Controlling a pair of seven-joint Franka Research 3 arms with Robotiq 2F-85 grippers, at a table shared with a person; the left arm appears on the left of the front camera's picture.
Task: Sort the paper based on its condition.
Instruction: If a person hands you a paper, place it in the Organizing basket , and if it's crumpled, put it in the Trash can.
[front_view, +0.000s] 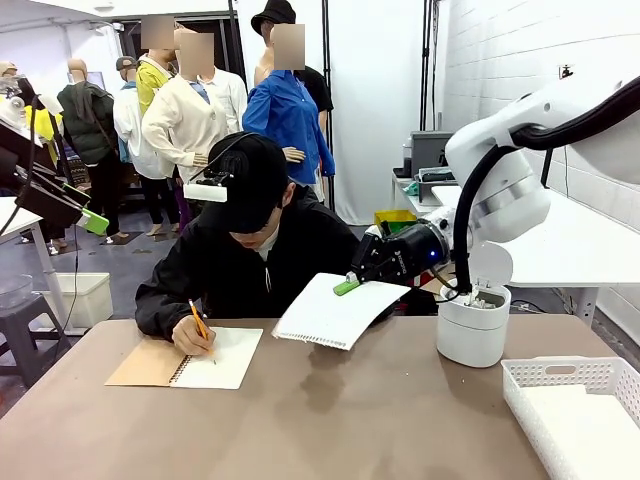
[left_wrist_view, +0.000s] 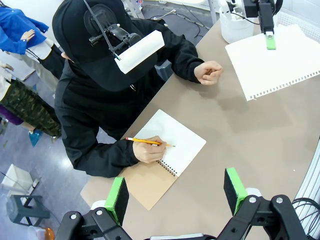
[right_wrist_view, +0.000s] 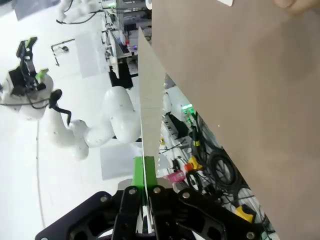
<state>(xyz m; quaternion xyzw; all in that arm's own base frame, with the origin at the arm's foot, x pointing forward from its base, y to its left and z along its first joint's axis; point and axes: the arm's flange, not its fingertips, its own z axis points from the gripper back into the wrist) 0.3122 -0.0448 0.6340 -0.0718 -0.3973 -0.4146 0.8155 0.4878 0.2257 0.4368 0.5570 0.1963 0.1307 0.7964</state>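
The right gripper (front_view: 347, 285), black with green pads, is clenched on a smooth white sheet of paper (front_view: 335, 312). It pinches the sheet at the far edge. In the right wrist view the paper rises edge-on from between the closed fingers as a thin, flat blade.

The sheet hangs tilted above the brown table (front_view: 330, 420), clear of it, with a soft shadow beneath. Its near, lower edge carries a row of torn spiral-binding holes. The long axis slopes from the gripper down toward the robot's left.

To the robot's right of the sheet, just beside the right arm, stands a white round bin (front_view: 470, 335) with its flip lid raised. Something pale and lumpy shows inside. Farther right, at the near corner, sits a shallow white plastic basket (front_view: 560, 372) with slotted walls. Both lie on the right arm's side, so that arm is the nearer one. As a flat, unwrinkled piece, this sheet likely belongs in the basket, a sideways carry past the bin.

The left gripper (left_wrist_view: 176, 192) hovers high with its fingers spread wide and nothing between them. Below it, a person's hand (left_wrist_view: 148, 151) writes with a yellow pencil (left_wrist_view: 145, 142) in a brown-covered spiral notebook (left_wrist_view: 180, 142).
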